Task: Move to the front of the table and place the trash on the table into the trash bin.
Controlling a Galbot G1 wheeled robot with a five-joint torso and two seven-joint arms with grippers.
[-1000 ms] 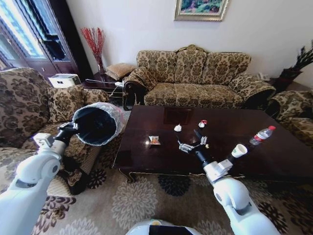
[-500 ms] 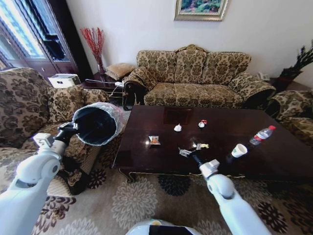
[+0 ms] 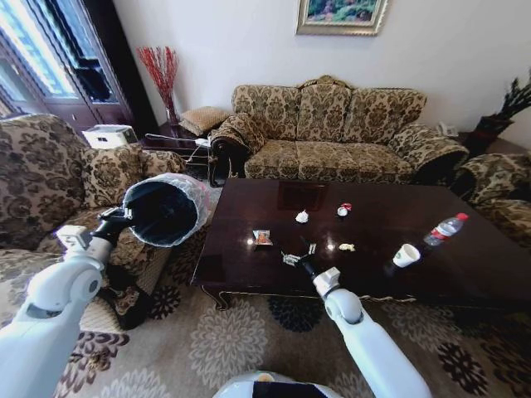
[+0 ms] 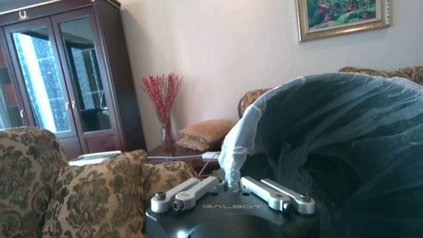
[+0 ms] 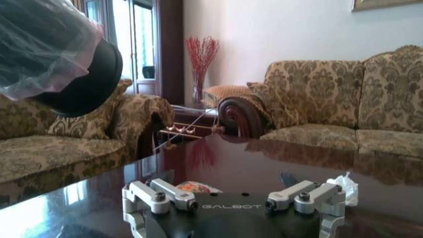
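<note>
So the left hand (image 3: pixel 116 219) is up off the desk's left end, clamped on the rim of the trash bin (image 3: pixel 166 209), which hangs tipped on its side with the bagged mouth facing the camera, out over the carpet between the armchair (image 3: pixel 50 178) and the desk (image 3: pixel 249 269). In the left wrist view you can see the fingers (image 4: pixel 191 191) pinching the plastic liner (image 4: pixel 235 148) right at the rim. The right hand (image 3: pixel 297 258) is low over the desk's front part, fingers spread wide apart and holding nothing. Just beside it sits the snack wrapper (image 3: pixel 262 237), a bit toward the left end. Farther back are the crumpled white paper (image 3: pixel 302 216) and the red-and-white scrap (image 3: pixel 343 210), with the yellowish bit (image 3: pixel 347 247) to the right of the hand. Over toward the right end there's the white paper cup (image 3: pixel 406 254) standing upright, and the red-capped water bottle (image 3: pixel 445 228) standing upright.
</note>
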